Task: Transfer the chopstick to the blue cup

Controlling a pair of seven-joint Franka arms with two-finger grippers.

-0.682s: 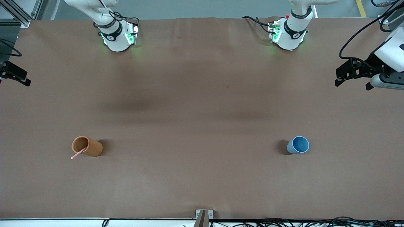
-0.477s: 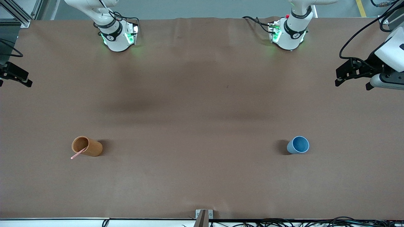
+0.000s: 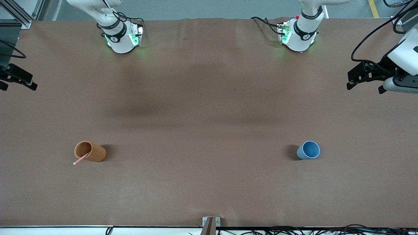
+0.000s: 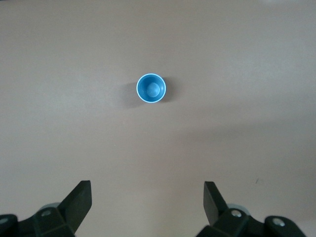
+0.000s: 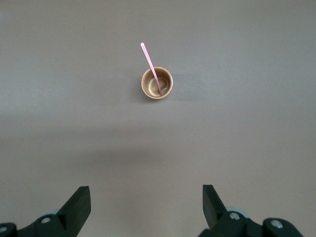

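Note:
A pink chopstick (image 3: 80, 159) (image 5: 149, 61) leans inside a tall orange-brown cup (image 3: 93, 152) (image 5: 157, 84), its upper end sticking out over the rim. This cup stands toward the right arm's end of the table. A small blue cup (image 3: 308, 150) (image 4: 151, 88) stands upright and empty toward the left arm's end. My right gripper (image 3: 18, 86) (image 5: 146, 197) hangs open over the table's edge at the right arm's end, well away from the orange-brown cup. My left gripper (image 3: 365, 87) (image 4: 147, 197) hangs open over the left arm's end, holding nothing.
The brown table cover (image 3: 209, 130) stretches between the two cups. Both arm bases (image 3: 120, 36) (image 3: 298, 34) stand along the table's edge farthest from the front camera. A small metal bracket (image 3: 210, 223) sits at the nearest edge.
The right gripper has shifted slightly in over the table from its end. The left gripper, both cups and the chopstick have not moved.

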